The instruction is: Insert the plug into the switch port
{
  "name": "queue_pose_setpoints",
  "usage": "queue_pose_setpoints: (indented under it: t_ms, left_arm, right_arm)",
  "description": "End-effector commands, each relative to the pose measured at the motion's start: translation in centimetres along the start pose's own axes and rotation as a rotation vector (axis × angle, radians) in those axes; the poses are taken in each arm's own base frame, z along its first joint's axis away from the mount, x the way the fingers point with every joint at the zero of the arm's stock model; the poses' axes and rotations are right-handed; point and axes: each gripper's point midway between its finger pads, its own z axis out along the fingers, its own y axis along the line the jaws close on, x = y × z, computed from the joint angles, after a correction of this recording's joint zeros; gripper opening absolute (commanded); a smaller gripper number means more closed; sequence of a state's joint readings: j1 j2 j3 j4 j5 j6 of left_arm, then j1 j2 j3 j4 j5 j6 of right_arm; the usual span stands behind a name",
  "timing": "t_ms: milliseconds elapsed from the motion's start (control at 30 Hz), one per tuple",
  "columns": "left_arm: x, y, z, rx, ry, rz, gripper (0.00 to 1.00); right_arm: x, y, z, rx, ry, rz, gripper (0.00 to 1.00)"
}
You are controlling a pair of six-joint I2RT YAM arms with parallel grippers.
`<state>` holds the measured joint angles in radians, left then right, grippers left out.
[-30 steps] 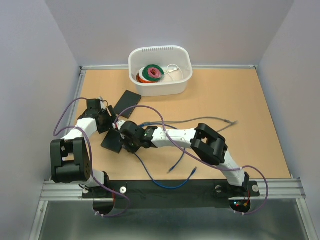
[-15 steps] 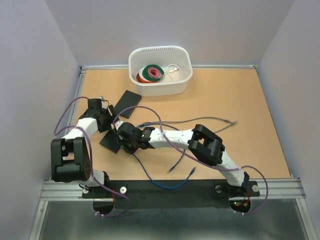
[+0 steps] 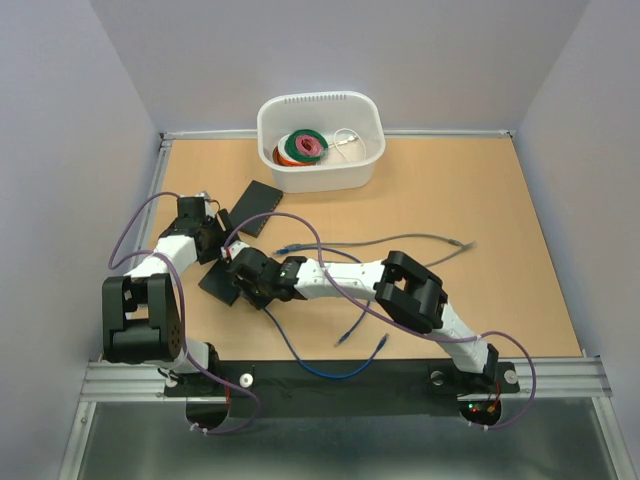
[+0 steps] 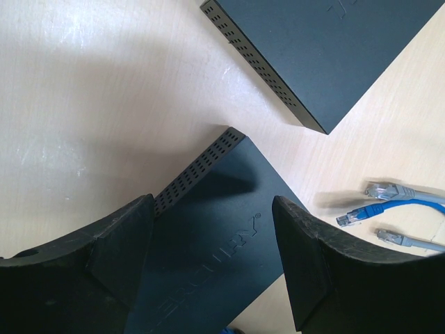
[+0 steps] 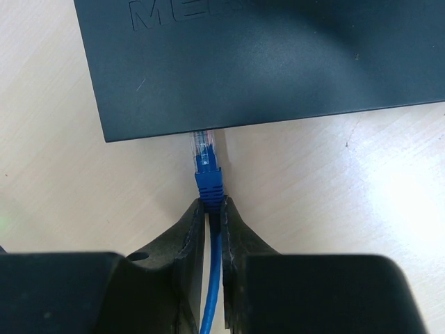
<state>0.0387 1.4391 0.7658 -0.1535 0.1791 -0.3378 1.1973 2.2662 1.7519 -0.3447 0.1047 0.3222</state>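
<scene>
White bin (image 3: 320, 180) holds red and green coils (image 3: 303, 147).

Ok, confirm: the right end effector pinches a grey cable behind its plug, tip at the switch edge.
Not grey: the right end effector pinches a blue cable behind its plug, tip at the switch edge. Right wrist view shows it.

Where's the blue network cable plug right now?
Right wrist view, centre: the blue cable plug is pinched in the right gripper, its clear tip meeting the edge of the flat black switch box.
</scene>
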Motion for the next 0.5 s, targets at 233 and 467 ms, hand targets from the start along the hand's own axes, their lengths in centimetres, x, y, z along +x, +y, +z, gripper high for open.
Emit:
queue_pose_setpoints:
  t_ms: [233,467]
  left_arm:
    - [2.0,-0.7,-0.2,0.021,0.085,-0.010,0.79]
    - [2.0,-0.7,-0.1,0.020,0.086,-0.009,0.79]
  right_arm:
    - [-9.4,3.0,-3.4,-0.051,-0.254,0.064,0.01]
    - [-8.3,2.8,-2.3,-0.013,-0.240,0.099,0.00]
